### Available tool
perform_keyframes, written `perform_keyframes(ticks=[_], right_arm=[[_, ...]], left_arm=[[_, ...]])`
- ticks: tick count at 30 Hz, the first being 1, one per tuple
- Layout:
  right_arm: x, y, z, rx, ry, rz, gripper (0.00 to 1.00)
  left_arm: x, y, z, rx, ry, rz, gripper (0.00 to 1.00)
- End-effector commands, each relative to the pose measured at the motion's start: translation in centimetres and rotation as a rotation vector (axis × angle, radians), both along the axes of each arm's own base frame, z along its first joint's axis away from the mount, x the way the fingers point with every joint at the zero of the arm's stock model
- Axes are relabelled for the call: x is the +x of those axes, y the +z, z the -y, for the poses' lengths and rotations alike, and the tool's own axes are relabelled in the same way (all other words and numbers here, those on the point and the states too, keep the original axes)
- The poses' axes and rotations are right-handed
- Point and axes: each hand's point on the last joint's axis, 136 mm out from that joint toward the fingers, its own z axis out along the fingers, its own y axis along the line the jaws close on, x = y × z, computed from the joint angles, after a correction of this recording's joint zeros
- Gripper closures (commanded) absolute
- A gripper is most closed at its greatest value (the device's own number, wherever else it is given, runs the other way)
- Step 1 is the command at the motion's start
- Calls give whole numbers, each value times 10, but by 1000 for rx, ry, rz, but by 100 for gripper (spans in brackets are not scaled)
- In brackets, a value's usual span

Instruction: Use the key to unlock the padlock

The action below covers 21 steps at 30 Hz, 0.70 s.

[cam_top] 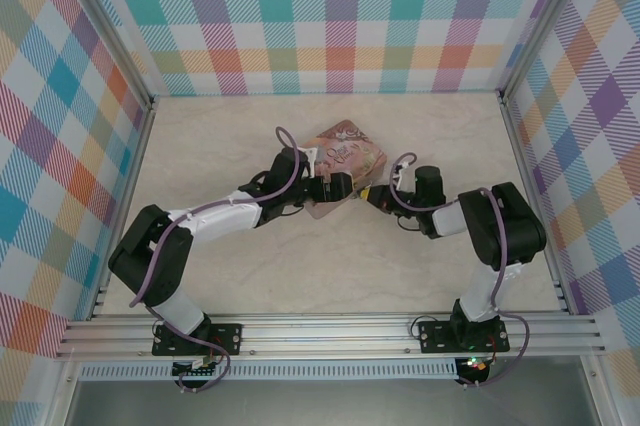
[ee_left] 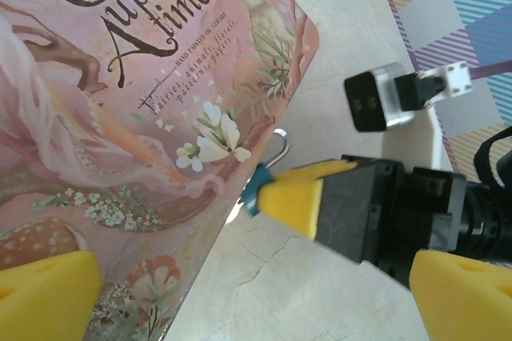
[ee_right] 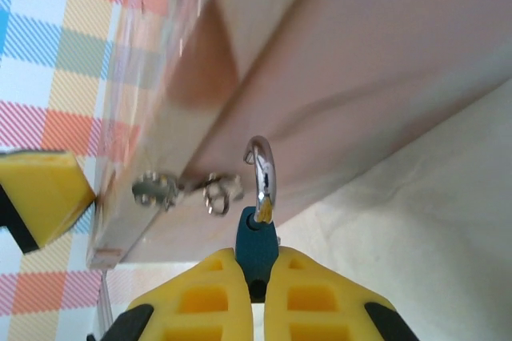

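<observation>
The plaid walls close in three sides of a pale, stone-patterned tabletop. A pink illustrated tin lies near the middle of the tabletop, somewhat toward the far edge. From above, both arms cover its near edge. In the left wrist view it runs off the frame at the top and left.

The left gripper hangs over the tin's near side, its yellow fingertips spread wide with nothing between them. The right gripper meets it from the right, its jaws pressed together on the padlock. Only the top of the teal body sticks out from between the pads; the rest is buried.

The silvery shackle stands clear of the fingers and points at the tin's side wall, just above the tabletop. Whether it is latched cannot be made out.

Small silvery bits sit against the tin's wall left of the shackle. They are too blurred to say if they include the key.
</observation>
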Motion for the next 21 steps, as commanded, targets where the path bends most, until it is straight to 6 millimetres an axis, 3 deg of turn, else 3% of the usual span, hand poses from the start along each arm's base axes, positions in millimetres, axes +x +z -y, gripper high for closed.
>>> perform_keyframes(ticks=[1,8,11,16,21], right_arm=[[13,29,3,-2,0,127,93],[-16,30,13,-85,43,89,93],[-40,38,10,-96,119,58,92],[-94,34,7,-132,249,-50,91],[-139,18,-7,-148,363,-163,90]], left_arm=[[-54,-112,-62,296,83,-350,0],[-36,-95,-69,255,127,-315,0],[-26,-88,-70,251,131,-297,0],[-7,-69,-73,209,140,-256,0],[10,-30,-70,123,135,-172,0]])
